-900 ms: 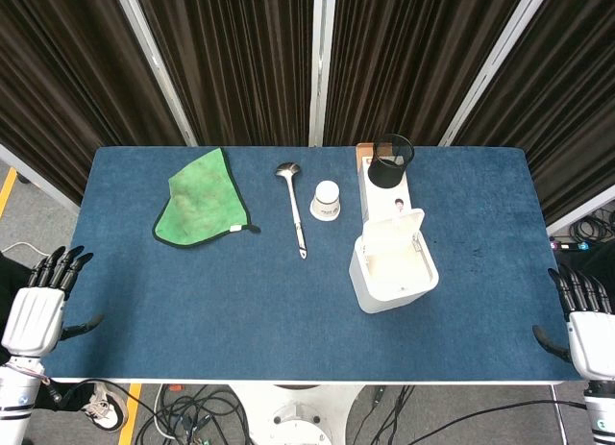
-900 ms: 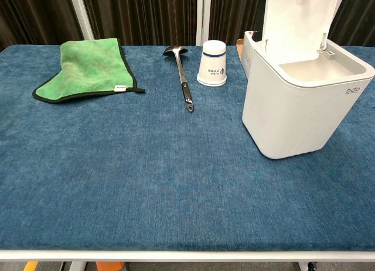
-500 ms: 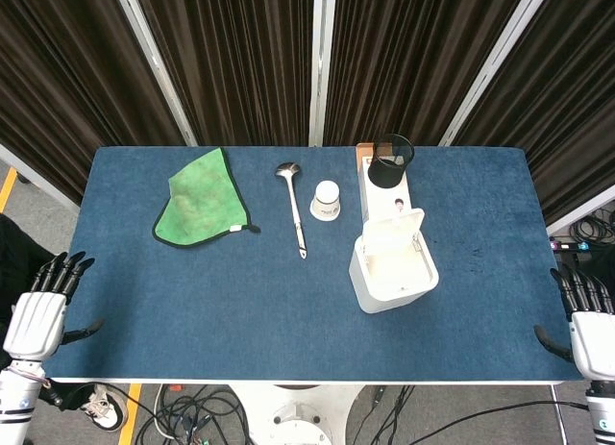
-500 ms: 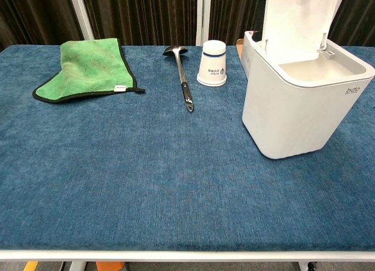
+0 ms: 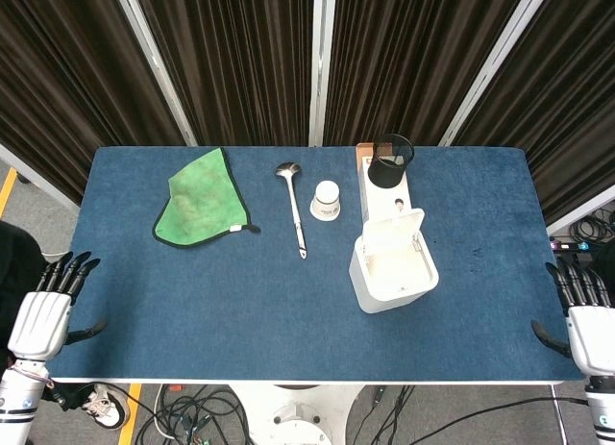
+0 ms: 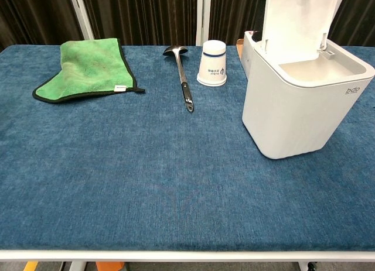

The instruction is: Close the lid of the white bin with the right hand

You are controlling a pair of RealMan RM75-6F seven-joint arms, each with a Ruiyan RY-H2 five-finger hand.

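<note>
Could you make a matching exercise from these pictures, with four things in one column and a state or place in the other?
Things:
1. white bin lid
2. green cloth
3. paper cup
4. right hand

States:
A. upside down
B. standing open
C. off the table's right edge, holding nothing
D. lying left of the ladle

Pairs: 1-B, 2-D, 3-A, 4-C

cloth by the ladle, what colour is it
Green with a dark edge; the cloth shows best in the chest view.
</note>
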